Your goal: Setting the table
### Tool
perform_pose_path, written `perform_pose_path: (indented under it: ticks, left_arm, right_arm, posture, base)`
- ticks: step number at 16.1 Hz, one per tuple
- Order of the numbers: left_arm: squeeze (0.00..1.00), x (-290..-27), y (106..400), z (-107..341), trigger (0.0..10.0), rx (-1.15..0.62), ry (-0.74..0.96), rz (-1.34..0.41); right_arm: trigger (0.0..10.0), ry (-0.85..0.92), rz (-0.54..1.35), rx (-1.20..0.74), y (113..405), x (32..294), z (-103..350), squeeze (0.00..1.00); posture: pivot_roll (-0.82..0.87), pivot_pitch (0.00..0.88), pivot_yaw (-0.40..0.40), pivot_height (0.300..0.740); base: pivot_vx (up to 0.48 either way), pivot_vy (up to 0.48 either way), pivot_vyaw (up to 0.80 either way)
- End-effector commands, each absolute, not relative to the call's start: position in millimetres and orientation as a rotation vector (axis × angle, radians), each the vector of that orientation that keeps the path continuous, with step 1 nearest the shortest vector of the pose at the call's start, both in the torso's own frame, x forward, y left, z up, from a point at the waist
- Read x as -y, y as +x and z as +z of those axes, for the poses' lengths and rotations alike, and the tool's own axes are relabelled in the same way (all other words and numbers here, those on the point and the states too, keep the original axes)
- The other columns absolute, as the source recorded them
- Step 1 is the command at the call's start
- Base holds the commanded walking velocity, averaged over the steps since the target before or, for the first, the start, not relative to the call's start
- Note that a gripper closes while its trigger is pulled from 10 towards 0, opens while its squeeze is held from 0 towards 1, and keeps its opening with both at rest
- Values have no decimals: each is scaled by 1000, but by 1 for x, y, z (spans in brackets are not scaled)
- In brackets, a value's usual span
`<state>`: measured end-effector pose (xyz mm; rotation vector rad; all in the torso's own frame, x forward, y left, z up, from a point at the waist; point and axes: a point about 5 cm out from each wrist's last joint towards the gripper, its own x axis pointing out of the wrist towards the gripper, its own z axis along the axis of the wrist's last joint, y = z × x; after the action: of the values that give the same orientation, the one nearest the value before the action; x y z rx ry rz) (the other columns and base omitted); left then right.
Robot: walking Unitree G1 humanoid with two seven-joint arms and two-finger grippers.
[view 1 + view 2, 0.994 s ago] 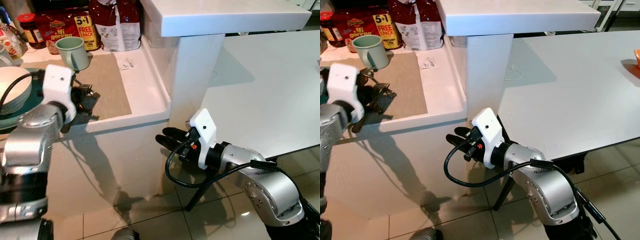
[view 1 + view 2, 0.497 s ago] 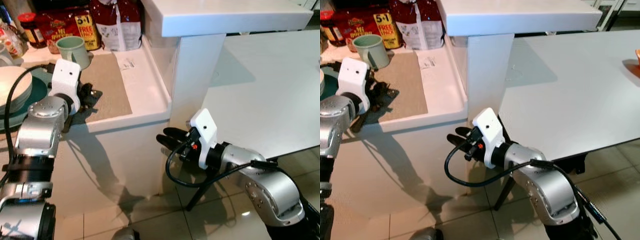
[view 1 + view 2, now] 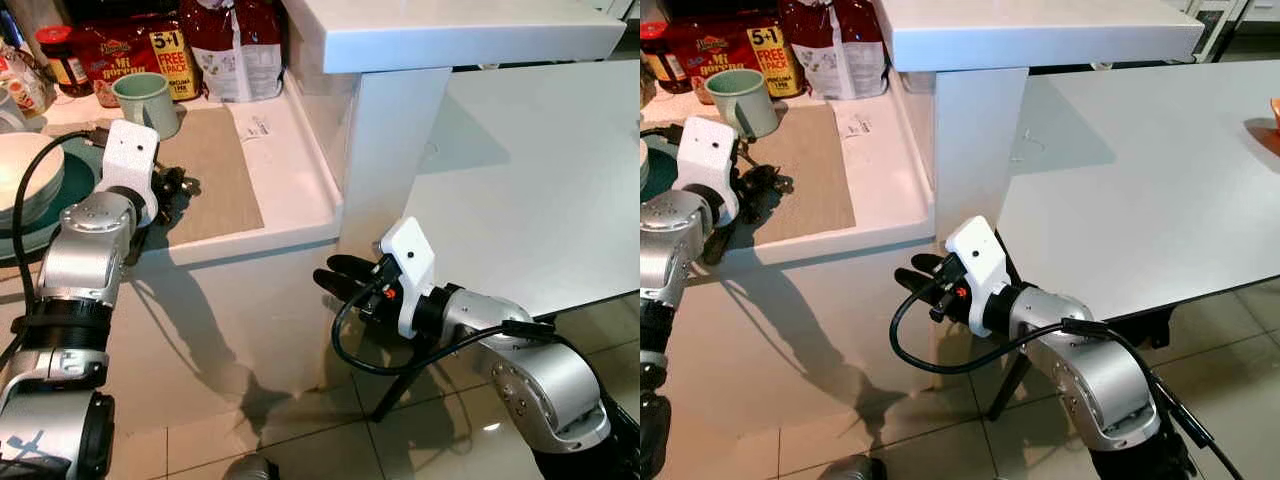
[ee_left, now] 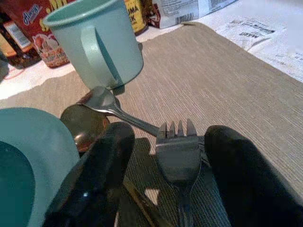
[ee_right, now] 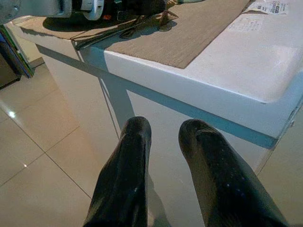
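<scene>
Step in hand: cutlery pickup. Left gripper (image 4: 165, 161), fingers spread, straddles the steel fork (image 4: 177, 151) lying on the beige woven placemat (image 4: 227, 80). Right gripper (image 5: 163, 175) idle, slightly parted. Next: close squarely on fork

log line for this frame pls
left tool open astride fork on placemat | spoons, mug beside | right tool idle, open, below counter

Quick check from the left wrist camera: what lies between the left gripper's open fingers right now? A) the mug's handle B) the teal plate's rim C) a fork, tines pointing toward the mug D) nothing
C: the fork lies on the mat between the left gripper fingers, its tines toward the mug.
</scene>
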<state>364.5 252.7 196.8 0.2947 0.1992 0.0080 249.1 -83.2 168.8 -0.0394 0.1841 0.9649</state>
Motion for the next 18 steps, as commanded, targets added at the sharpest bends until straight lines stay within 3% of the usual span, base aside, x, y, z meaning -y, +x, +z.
perform_pose_path:
  ticks: [1,2,3,4,5,6,15,16,17,18]
  left_arm:
    - [1000,-253,370,197,10000,-190,277,23]
    - [1000,-255,373,196,10000,-194,277,38]
    - [710,-254,375,194,10000,-197,250,25]
    - [255,-251,376,191,10000,-204,246,13]
    - [78,-251,377,190,10000,-211,241,9]
    - [0,-251,379,185,10000,-230,251,17]
    - [0,-256,382,169,10000,-291,199,55]
    - [0,-256,382,167,6078,-306,184,44]
    - [0,-255,382,166,275,-319,162,32]
    - [0,-255,382,165,0,-333,158,26]
  right_arm:
    - [10000,-43,975,-186,247,84,169,0]
    - [10000,-44,976,-187,247,84,169,0]
    - [10000,-44,977,-188,247,84,169,0]
    - [10000,-44,977,-190,247,84,169,0]
    - [10000,-45,978,-190,247,85,169,0]
    - [10000,-46,979,-191,247,85,169,0]
    - [10000,-53,998,-199,245,84,169,0]
    - [10000,-54,999,-198,246,84,169,0]
    - [10000,-56,1000,-197,246,84,169,0]
    - [10000,-58,1000,-197,246,84,169,0]
  posture:
    - [34,73,-15,740]
    - [33,73,-15,740]
    - [33,73,-16,740]
    - [33,73,-16,740]
    - [31,74,-16,740]
    - [31,74,-17,740]
    - [28,73,-21,740]
    - [28,73,-21,740]
    - [28,73,-21,740]
    - [28,72,-21,740]
  base:
    - [0,0,0]
    - [0,0,0]
    - [0,0,0]
    - [0,0,0]
    - [0,0,0]
    - [0,0,0]
    - [0,0,0]
    - [0,0,0]
    - [0,0,0]
    - [0,0,0]
